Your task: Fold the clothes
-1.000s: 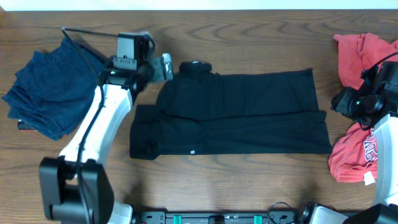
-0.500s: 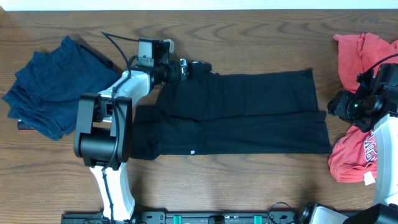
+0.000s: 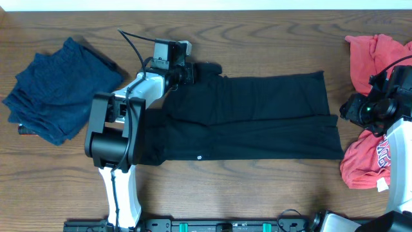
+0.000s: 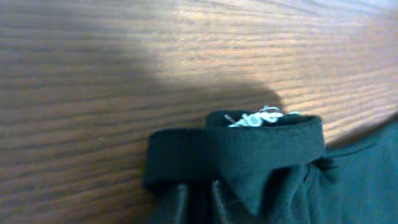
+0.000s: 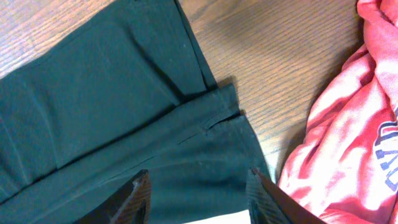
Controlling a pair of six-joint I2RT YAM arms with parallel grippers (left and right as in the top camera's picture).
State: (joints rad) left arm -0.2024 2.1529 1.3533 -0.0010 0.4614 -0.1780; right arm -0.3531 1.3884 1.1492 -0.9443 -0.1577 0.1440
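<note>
The black collared shirt [image 3: 251,116] lies flat across the middle of the table, its small white logo [image 3: 198,156] near the front edge. My left gripper [image 3: 187,69] sits at the shirt's collar [image 3: 205,67]. In the left wrist view its fingers [image 4: 181,190] stand close together, pinching dark fabric just below the collar [image 4: 236,146]. A white label [image 4: 261,117] peeks from inside the collar. My right gripper [image 5: 198,186] hangs open over the shirt's right edge [image 5: 211,124], holding nothing. In the overhead view the right gripper [image 3: 351,106] is just right of the shirt.
A coral-red printed T-shirt [image 3: 370,55] lies crumpled at the right edge, beneath and beside my right arm, and shows again at right in the right wrist view [image 5: 348,137]. A heap of navy-blue garments [image 3: 55,90] lies at the left.
My left arm swung right from beside the shirt to its collar, and its jaws closed from wide open onto the fabric. The right arm has barely moved.
</note>
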